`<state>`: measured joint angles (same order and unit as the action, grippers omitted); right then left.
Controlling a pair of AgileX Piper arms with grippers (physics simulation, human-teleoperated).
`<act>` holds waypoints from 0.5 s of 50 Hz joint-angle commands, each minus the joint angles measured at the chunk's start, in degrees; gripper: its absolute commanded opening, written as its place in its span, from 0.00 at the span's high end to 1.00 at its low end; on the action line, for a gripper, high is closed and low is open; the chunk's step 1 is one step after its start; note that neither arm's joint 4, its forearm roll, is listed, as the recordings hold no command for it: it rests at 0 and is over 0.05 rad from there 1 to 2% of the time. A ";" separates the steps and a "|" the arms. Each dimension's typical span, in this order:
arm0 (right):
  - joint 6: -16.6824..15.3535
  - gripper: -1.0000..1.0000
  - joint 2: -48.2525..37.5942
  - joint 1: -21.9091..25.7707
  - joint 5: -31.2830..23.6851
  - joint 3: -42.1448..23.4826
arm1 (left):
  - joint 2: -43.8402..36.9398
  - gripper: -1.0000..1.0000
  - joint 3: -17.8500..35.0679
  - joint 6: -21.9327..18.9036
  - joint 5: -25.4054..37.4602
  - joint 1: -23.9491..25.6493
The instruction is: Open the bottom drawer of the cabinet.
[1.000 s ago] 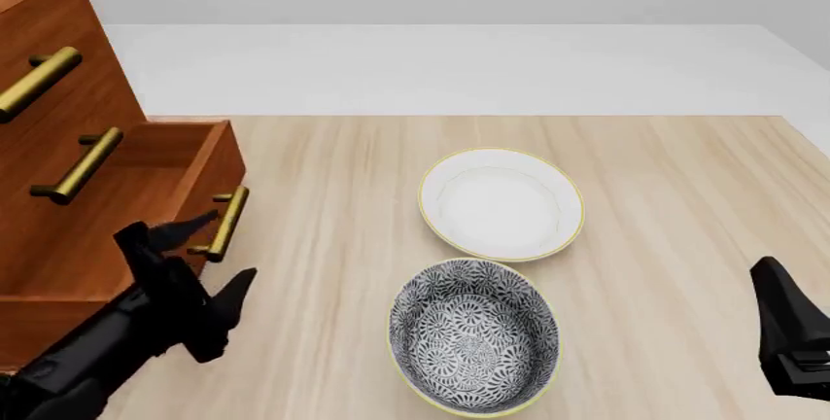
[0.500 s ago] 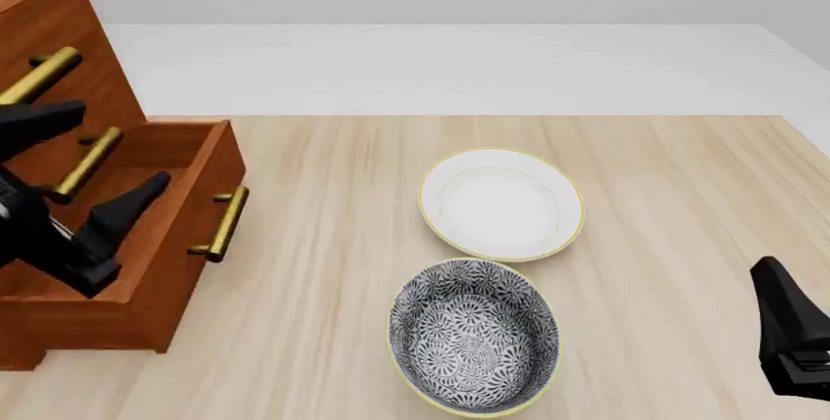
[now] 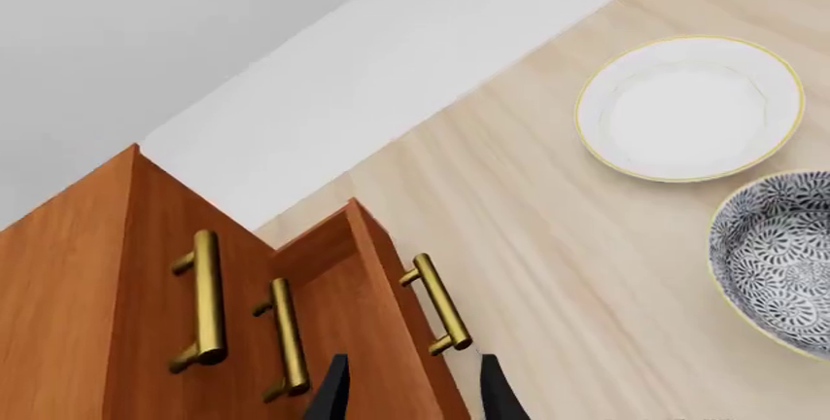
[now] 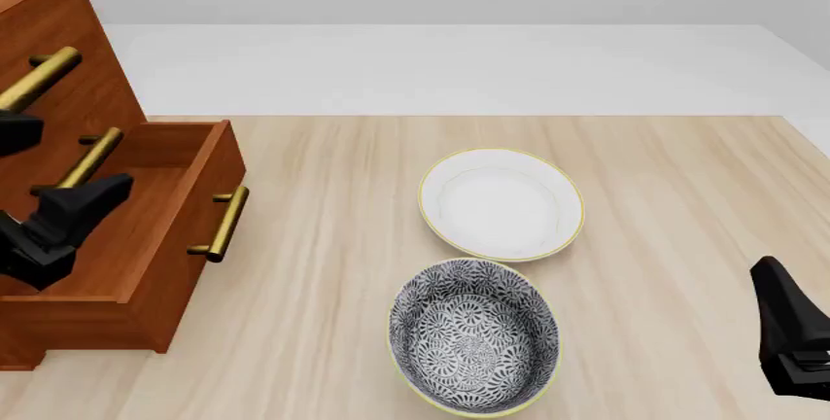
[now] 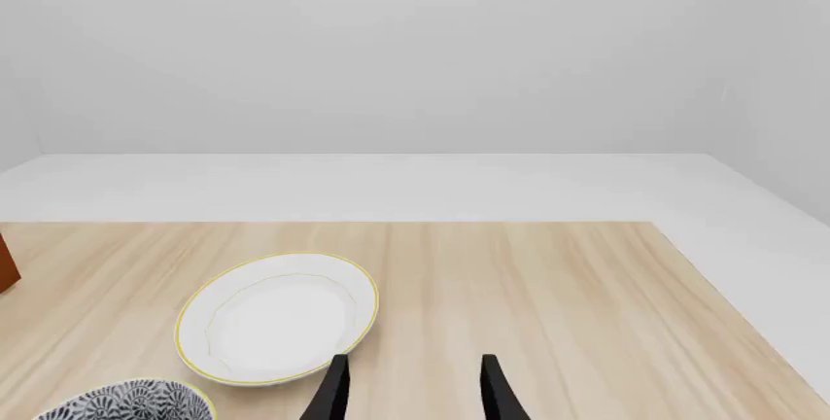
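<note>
The reddish-brown cabinet (image 4: 58,60) stands at the table's far left with three brass bar handles. Its bottom drawer (image 4: 155,274) is pulled out toward the bowls, with its interior showing and its handle (image 4: 227,224) free. My left gripper (image 4: 81,153) hangs open above the pulled-out drawer, beside the middle handle (image 4: 81,162), and holds nothing. In the left wrist view the open gripper (image 3: 412,393) points at the drawer front (image 3: 376,328) and its handle (image 3: 438,303). My right gripper (image 4: 784,328) rests at the near right, open and holding nothing (image 5: 412,383).
A white bowl (image 4: 501,203) with a yellow rim sits mid-table. A black-and-white patterned bowl (image 4: 475,334) sits just in front of it. Both lie to the right of the pulled-out drawer. Light wooden tabletop (image 4: 674,196) stretches to the right.
My left gripper has left the area of the bottom drawer's handle, risen, and drawn back to the left over the drawer. The drawer stays pulled out. The right arm has not moved.
</note>
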<state>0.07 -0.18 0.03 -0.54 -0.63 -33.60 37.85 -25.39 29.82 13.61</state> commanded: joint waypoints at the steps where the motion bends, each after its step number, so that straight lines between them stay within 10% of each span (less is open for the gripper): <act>1: 0.00 0.00 -0.01 0.00 0.01 0.00 | -3.37 0.00 1.81 5.23 2.45 -1.59; 25: 0.00 0.00 -0.02 0.00 0.00 0.00 | -13.05 0.00 2.86 12.58 -0.53 -6.36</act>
<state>0.07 -0.19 0.03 -0.54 -0.63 -42.75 40.66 -15.33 30.52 9.22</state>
